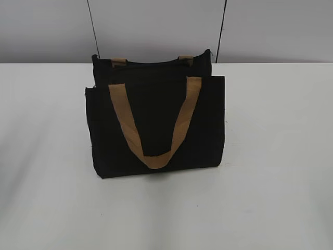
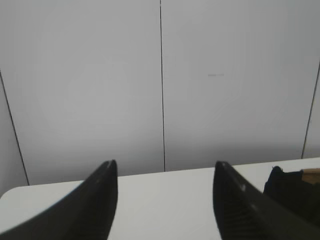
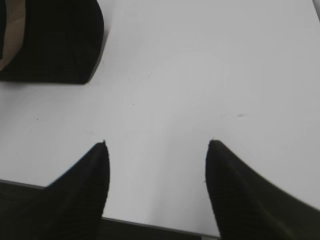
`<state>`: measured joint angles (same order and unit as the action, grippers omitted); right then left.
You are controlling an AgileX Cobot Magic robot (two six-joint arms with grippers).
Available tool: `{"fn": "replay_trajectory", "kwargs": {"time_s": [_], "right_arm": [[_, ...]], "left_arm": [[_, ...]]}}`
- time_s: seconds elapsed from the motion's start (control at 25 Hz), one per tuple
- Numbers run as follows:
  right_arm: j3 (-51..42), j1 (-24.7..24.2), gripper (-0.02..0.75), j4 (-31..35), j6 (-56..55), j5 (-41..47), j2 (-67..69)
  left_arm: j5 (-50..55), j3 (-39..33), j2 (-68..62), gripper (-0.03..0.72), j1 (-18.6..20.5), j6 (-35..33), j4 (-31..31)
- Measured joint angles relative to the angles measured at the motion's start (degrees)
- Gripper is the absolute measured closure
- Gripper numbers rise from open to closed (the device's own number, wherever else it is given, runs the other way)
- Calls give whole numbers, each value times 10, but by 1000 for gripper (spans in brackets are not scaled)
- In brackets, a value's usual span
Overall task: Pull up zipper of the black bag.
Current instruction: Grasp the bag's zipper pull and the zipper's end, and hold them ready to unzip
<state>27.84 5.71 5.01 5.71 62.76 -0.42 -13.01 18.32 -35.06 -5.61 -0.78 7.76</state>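
The black bag stands upright on the white table, a tan handle hanging down its front panel. Its zipper runs along the top edge; the pull is too small to make out. Neither gripper shows in the exterior view. My left gripper is open and empty, well left of the bag, whose corner shows at the far right of the left wrist view. My right gripper is open and empty over bare table, with the bag's corner at the upper left of the right wrist view.
A grey panelled wall with thin dark seams stands behind the table. The table's near edge shows under the right gripper.
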Motion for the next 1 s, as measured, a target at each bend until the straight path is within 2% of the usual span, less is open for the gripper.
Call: {"fn": "replay_trajectory", "kwargs": {"time_s": [0.16,0.4,0.6,0.8,1.0], "right_arm": [[0,0,265,0,0,0,0],[0,0,265,1,0,0,0],[0,0,265,1,0,0,0],[0,0,265,1,0,0,0],[0,0,265,1,0,0,0]], "left_arm": [[-72,0,-95,248,-3,53,75],[-279,0,-350,249,-3,117,215],[-447,1,-510,249,-3,122,244],[-478,2,-550,249,-3,122,270],[-462,46,-576,249,-3,123,361]]}}
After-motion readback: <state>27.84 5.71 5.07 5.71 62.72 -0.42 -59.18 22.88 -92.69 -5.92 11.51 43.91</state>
